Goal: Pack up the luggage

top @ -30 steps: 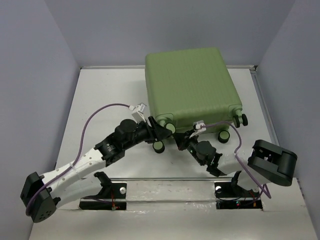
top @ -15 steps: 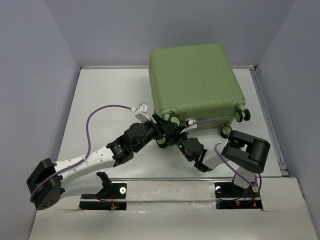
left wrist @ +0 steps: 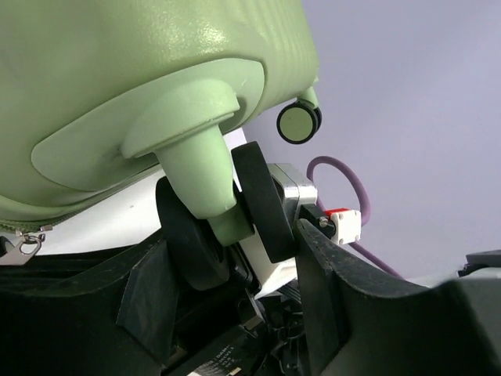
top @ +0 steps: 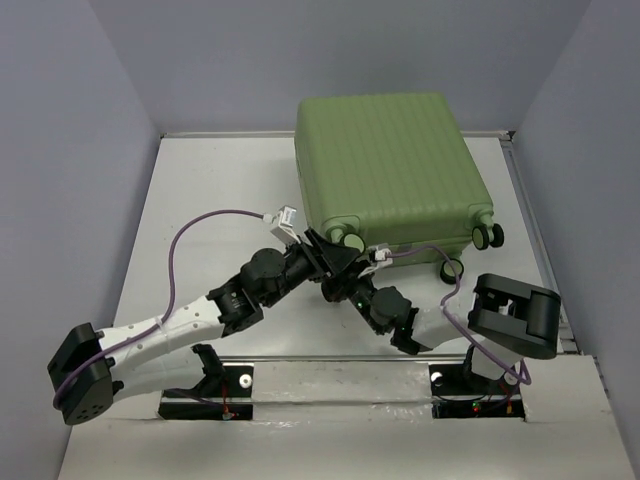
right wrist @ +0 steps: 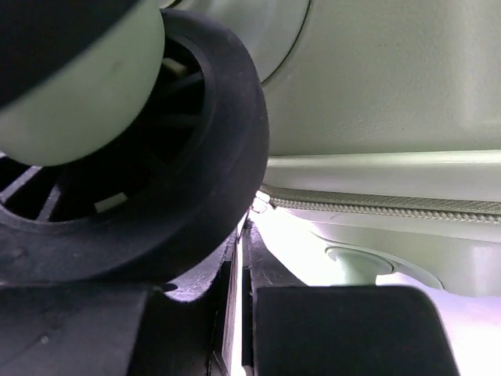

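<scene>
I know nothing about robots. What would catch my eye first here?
The big light-green suitcase, lying closed toward the back of the white table, grabs the eye first. At its near edge the left gripper straddles a black wheel, with the shut right gripper nosing in close beside.

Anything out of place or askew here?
Yes. The closed luggage sits turned askew on the table, not square with its edges. Both claws crowd one caster at its near left corner: left claw open around the wheel, right claw shut close beside it.
</scene>
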Robot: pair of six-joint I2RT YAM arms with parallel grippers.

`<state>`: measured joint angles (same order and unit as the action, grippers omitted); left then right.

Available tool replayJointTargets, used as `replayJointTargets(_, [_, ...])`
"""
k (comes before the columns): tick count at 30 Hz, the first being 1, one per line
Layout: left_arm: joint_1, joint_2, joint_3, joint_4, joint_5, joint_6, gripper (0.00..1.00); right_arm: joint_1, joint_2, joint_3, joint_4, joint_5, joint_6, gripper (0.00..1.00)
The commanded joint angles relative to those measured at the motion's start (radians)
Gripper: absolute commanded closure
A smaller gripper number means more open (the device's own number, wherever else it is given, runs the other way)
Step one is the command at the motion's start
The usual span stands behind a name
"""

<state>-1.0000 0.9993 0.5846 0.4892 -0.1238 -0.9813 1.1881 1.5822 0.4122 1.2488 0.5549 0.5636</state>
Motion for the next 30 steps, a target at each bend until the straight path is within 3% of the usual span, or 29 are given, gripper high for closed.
replayJointTargets(1, [-0.031, -0.012, 0.140, 0.540, 0.113, -0.020, 0.94, 0.068, 0.090, 0.141, 0.331, -0.196, -0.011, 0.93])
replayJointTargets(5, [-0.089, 0.128, 0.126, 0.725, 0.119, -0.143, 0.94, 0.068, 0.252, 0.399, 0.402, -0.201, 0.012, 0.93])
replayJointTargets(9, [-0.129, 0.131, 0.116, 0.759, 0.083, -0.139, 0.94, 0.068, 0.341, 0.555, 0.468, -0.084, 0.001, 0.93])
replayJointTargets(13, [-0.160, 0.102, 0.081, 0.784, 0.030, -0.123, 0.94, 0.077, 0.372, 0.605, 0.468, -0.052, 0.055, 0.93])
replayJointTargets(16, [-0.160, 0.053, 0.040, 0.773, 0.004, -0.117, 0.94, 0.077, 0.355, 0.521, 0.468, -0.036, 0.099, 0.91])
replayJointTargets(18, [-0.160, 0.010, 0.021, 0.715, -0.016, -0.094, 0.94, 0.077, 0.328, 0.389, 0.468, -0.012, 0.099, 0.78])
replayJointTargets(19, [-0.160, -0.040, 0.017, 0.633, -0.039, -0.065, 0.94, 0.077, 0.290, 0.337, 0.468, -0.003, 0.094, 0.57])
replayJointTargets(21, [-0.160, -0.120, -0.017, 0.509, -0.080, -0.045, 0.91, 0.077, 0.212, 0.170, 0.465, 0.005, 0.081, 0.34])
replayJointTargets(25, [-0.149, -0.252, -0.106, 0.350, -0.135, -0.069, 0.68, 0.077, 0.060, -0.077, 0.341, 0.002, 0.122, 0.20])
replayJointTargets(26, [-0.146, -0.273, -0.142, 0.321, -0.138, -0.076, 0.48, 0.077, -0.032, -0.107, 0.202, -0.016, 0.155, 0.17])
replayJointTargets(28, [-0.140, -0.332, -0.175, 0.289, -0.148, -0.088, 0.22, 0.077, -0.179, -0.137, 0.030, -0.071, 0.179, 0.16])
replayJointTargets(29, [-0.132, -0.361, -0.202, 0.273, -0.146, -0.098, 0.16, 0.077, -0.221, -0.130, -0.176, -0.084, 0.194, 0.15])
replayJointTargets(30, [-0.131, -0.361, -0.213, 0.263, -0.143, -0.100, 0.10, 0.077, -0.259, -0.116, -0.277, -0.104, 0.199, 0.14])
